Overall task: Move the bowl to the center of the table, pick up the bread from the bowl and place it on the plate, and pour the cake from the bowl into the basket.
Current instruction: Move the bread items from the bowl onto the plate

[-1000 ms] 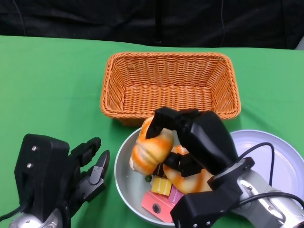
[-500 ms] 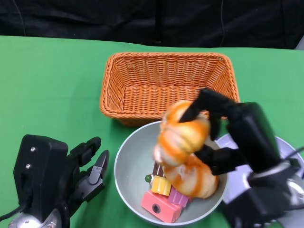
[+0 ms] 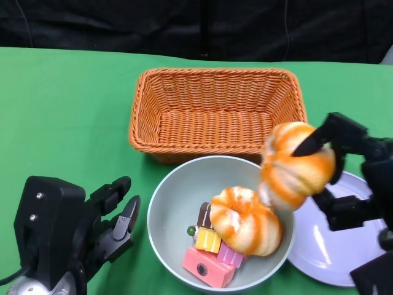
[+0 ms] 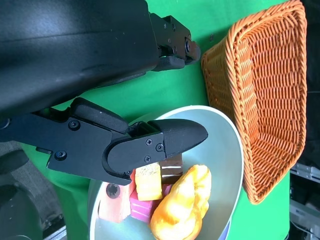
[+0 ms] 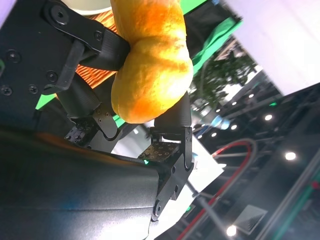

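The right hand (image 3: pixel 344 169) grips one bread roll (image 3: pixel 296 165), holding it in the air between the bowl (image 3: pixel 169 212) and the plate (image 3: pixel 325 249). A second roll (image 3: pixel 245 221) and colored cake pieces (image 3: pixel 209 255) lie in the bowl, near the basket (image 3: pixel 218 110). The left hand (image 3: pixel 92 227) hovers left of the bowl, fingers apart, holding nothing.

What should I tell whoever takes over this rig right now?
Right hand holds one bread in the air, between the bowl and the plate.
Left hand is open, held above the table beside the bowl and not touching it.
The bowl sits in front of the basket and holds a second bread and the cake pieces.
Done: bowl is roughly centred, first bread lifted out.
Left: set this bread on the plate, move the second one, then pour the cake into the basket.
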